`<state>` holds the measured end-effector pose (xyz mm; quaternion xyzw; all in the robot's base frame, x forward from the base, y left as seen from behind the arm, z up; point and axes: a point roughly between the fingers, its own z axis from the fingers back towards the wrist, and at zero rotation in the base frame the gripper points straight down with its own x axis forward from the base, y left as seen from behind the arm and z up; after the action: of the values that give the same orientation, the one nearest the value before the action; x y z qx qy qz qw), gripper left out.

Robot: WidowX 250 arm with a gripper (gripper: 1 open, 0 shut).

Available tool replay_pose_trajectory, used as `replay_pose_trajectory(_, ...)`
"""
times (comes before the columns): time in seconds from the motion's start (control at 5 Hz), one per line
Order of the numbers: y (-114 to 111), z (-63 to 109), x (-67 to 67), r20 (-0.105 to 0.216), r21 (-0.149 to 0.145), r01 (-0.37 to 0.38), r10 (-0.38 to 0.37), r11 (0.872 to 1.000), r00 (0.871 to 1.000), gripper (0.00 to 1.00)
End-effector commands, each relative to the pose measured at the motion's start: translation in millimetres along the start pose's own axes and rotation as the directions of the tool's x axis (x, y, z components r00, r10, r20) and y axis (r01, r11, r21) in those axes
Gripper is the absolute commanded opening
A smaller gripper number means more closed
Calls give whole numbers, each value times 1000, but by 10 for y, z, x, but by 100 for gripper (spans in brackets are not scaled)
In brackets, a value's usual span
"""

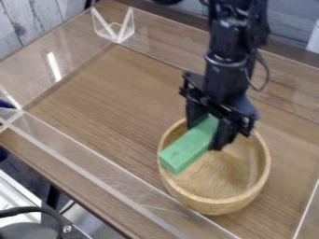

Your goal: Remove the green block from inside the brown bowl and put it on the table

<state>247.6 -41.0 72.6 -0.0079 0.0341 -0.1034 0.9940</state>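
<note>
My end effector (211, 118) is closed tight on the green block (188, 147), up over the bowl's (228, 189) left edge, so next I must swing it clear and set it on the desk (93, 107).

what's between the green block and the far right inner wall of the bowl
My end effector's right finger is there: in the single camera view, the stretch from that finger to that side of the brown bowl is bare wood.
</note>
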Motion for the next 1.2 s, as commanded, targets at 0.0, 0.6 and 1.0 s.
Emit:
replay_pose_trajectory(0.0,298,235,43,76,15,-39,38,999,996,0)
replay_pose_trajectory(0.6,1365,111,-190,77,30,-142,139,989,987,0)
replay_pose_trajectory(1.0,1498,-45,-276,61,33,-152,150,988,987,0)
